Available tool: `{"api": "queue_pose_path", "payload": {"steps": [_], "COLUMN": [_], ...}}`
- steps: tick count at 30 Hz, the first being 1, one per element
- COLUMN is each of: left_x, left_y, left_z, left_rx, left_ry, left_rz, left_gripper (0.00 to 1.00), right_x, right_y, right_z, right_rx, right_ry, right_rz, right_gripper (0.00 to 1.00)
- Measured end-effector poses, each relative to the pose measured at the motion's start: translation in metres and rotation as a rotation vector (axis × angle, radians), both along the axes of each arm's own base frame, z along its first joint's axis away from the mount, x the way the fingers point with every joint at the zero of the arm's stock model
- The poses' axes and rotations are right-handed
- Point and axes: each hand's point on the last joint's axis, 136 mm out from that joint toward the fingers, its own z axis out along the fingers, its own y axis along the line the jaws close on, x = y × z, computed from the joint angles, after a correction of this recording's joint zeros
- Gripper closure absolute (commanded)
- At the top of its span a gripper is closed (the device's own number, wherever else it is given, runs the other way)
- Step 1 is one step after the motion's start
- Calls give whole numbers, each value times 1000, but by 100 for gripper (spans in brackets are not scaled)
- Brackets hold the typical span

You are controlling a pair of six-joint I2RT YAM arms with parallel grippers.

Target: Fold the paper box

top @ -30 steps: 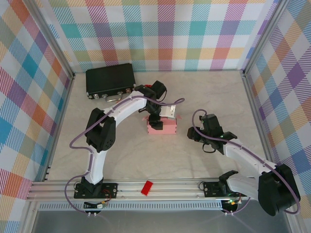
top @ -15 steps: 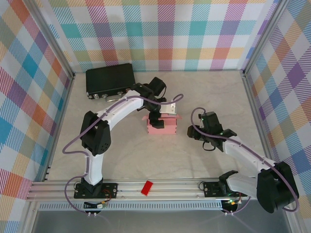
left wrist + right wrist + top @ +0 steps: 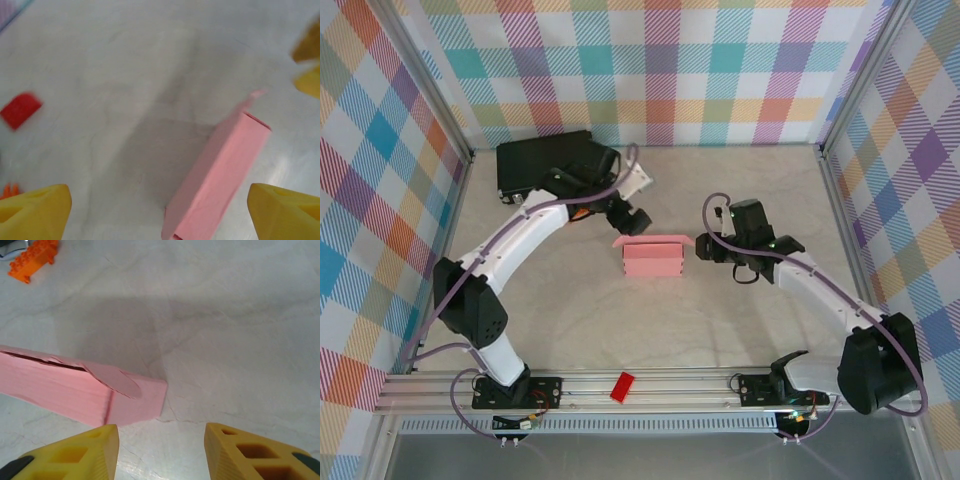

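The pale pink thin-card box [image 3: 651,257] stands free on the desk [image 3: 570,320], just ahead and left of the released right tool [image 3: 161,432] and near the released left tool [image 3: 159,192]; its end flap [image 3: 117,380] lies untucked; an unbraced push may slide or crush it.

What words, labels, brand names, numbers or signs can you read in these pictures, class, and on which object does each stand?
No text can be read in any view.
Pale pink card box: plain faces, no print.
Black rectangular case: any marking is too small to read.
Small red plastic piece: no lettering visible.
Orange plastic brick: no lettering visible.
Checked cloth walls: coloured pattern, no words.
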Motion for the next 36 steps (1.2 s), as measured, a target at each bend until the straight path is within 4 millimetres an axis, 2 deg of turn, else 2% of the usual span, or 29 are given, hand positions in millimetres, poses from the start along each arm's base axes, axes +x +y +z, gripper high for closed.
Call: {"api": "queue_pose_path", "payload": {"steps": [4,8,12,18,27,36], "left_x": [10,0,-15,-22,-25,-32], "left_y": [44,60,59,52,41,31], "left_z": [-10,-30,-52,-71,-72,-76], "left_rx": [-81,-142,-194,-259,-324,-356], "left_ry": [109,202,298,378,417,472], "left_rz": [285,419,471,499,477,432], "left_gripper": [14,14,17,23,38,40], "right_x": [8,13,16,18,13,10], "right_y": [5,10,18,25,30,34], "right_z": [15,24,23,16,6,7], "right_rx": [-9,-7,14,28,47,66], "right_ry": [-23,-30,-5,29,77,85], "right_rz": [35,68,107,133,159,176], "right_gripper": [50,49,50,51,51,52]}}
